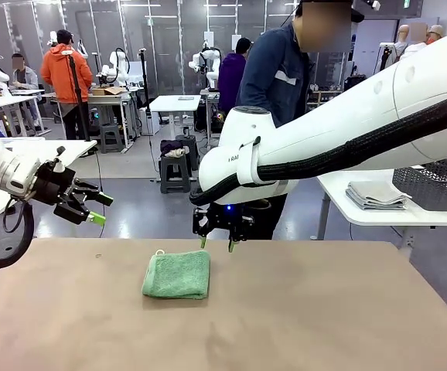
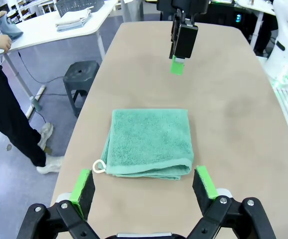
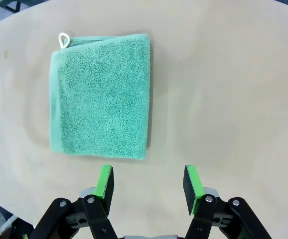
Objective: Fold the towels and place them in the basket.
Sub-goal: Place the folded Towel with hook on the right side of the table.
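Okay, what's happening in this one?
A mint green towel lies folded on the table, with nothing touching it. The right gripper hovers open just past its far edge, and the left gripper hangs open, raised off to the left. A person stands across the table. The dark basket sits on a side table behind.

surface: tan table (image 1: 324, 309), lower half of frame | on it: mint green towel (image 1: 177, 274), folded, flat, left of centre | right edge: white table (image 1: 378, 218) carrying stack of folded pale cloths (image 1: 374, 195) beside dark basket (image 1: 436, 185)
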